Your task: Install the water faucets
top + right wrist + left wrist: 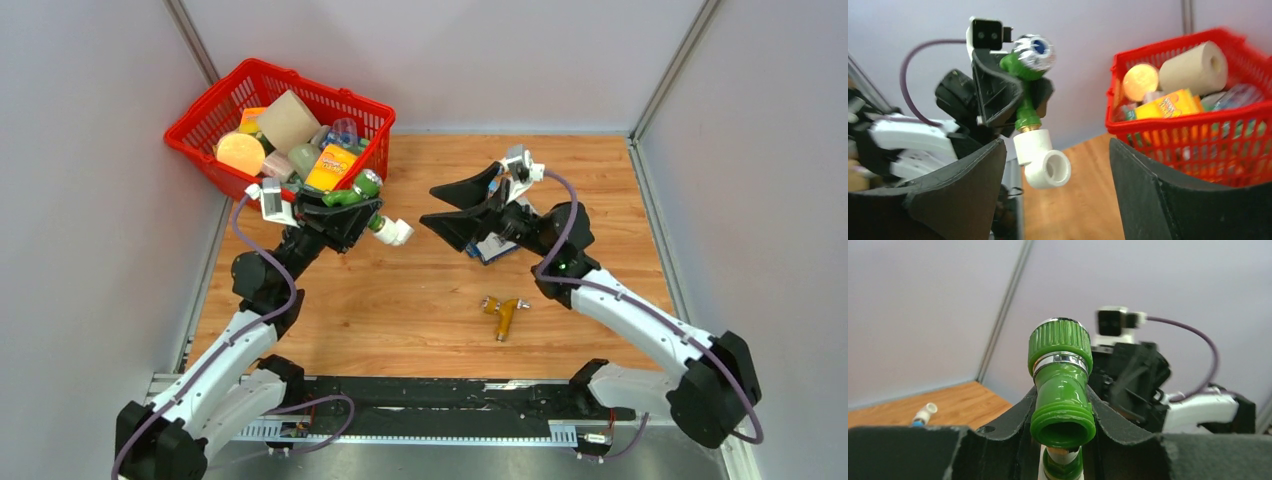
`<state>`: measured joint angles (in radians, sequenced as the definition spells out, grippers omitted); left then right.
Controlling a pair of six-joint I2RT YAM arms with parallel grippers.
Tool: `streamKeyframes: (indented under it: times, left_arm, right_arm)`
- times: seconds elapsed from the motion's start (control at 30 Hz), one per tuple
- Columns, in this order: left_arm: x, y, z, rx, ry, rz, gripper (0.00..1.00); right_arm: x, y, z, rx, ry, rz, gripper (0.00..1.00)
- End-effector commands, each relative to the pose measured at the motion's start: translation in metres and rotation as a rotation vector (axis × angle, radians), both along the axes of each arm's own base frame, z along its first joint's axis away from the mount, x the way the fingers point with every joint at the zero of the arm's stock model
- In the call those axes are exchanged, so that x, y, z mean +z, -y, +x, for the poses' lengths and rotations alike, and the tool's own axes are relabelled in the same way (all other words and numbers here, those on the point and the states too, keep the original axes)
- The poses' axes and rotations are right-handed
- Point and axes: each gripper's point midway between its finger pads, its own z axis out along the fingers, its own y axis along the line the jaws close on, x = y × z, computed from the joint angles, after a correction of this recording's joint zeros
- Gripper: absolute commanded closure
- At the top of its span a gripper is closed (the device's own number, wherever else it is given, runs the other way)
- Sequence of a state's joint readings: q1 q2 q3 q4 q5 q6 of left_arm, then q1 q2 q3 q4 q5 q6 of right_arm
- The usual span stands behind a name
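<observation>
Left gripper: clamped on green faucet, which I held aloft so its white elbow fitting faced right gripper, fingers apart and empty. Orange-yellow faucet lay on table.

Bright, even light; green faucet sharp, surroundings blurred.

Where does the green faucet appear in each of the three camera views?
Top external: green faucet left of centre, beside red basket.
Left wrist: centre, close up.
Right wrist: upper left of centre.
Shared landmark: white elbow fitting on its end, top and right wrist views.
</observation>
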<state>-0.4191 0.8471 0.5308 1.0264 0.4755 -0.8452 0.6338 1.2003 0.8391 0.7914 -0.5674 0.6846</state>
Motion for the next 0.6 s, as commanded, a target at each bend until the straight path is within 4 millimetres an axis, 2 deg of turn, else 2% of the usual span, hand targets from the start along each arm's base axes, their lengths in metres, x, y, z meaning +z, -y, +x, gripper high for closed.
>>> streamKeyframes:
  times: [0.0, 0.03, 0.07, 0.1, 0.13, 0.17, 0.2, 0.23, 0.27, 0.3, 0.57]
  left_arm:
    - [-0.002, -0.022, 0.039, 0.179, -0.281, -0.056, 1.0]
    - [-0.01, -0.023, 0.045, 0.195, -0.342, -0.049, 1.0]
    - [-0.006, -0.024, 0.045, 0.191, -0.367, -0.062, 1.0]
    - [-0.016, -0.024, 0.049, 0.203, -0.432, -0.052, 1.0]
    - [-0.01, -0.024, 0.048, 0.19, -0.454, -0.072, 1.0]
    - [-0.017, -0.023, 0.051, 0.192, -0.496, -0.061, 1.0]
    - [-0.012, -0.023, 0.051, 0.178, -0.524, -0.081, 1.0]
    - [-0.02, -0.022, 0.053, 0.183, -0.57, -0.071, 1.0]
    - [-0.014, -0.022, 0.053, 0.174, -0.583, -0.083, 1.0]
    - [-0.02, -0.021, 0.054, 0.175, -0.621, -0.074, 1.0]
    - [-0.016, -0.017, 0.052, 0.127, -0.747, -0.104, 1.0]
  right_arm:
    - [-0.001, 0.001, 0.002, -0.271, 0.414, -0.211, 0.21]
    - [-0.001, 0.0, -0.001, -0.309, 0.477, -0.238, 0.21]
    - [-0.004, -0.003, -0.006, -0.328, 0.539, -0.264, 0.21]
    - [-0.007, -0.006, -0.009, -0.355, 0.578, -0.279, 0.21]
    - [-0.008, -0.008, -0.013, -0.383, 0.631, -0.291, 0.21]
    - [-0.01, -0.011, -0.019, -0.401, 0.691, -0.306, 0.21]
    - [-0.011, -0.013, -0.025, -0.422, 0.739, -0.309, 0.21]
    - [-0.011, -0.016, -0.032, -0.441, 0.807, -0.309, 0.21]
    - [-0.013, -0.018, -0.037, -0.467, 0.85, -0.314, 0.21]
    - [-0.014, -0.02, -0.041, -0.491, 0.896, -0.32, 0.22]
    - [-0.024, -0.033, -0.048, -0.707, 1.142, -0.44, 0.23]
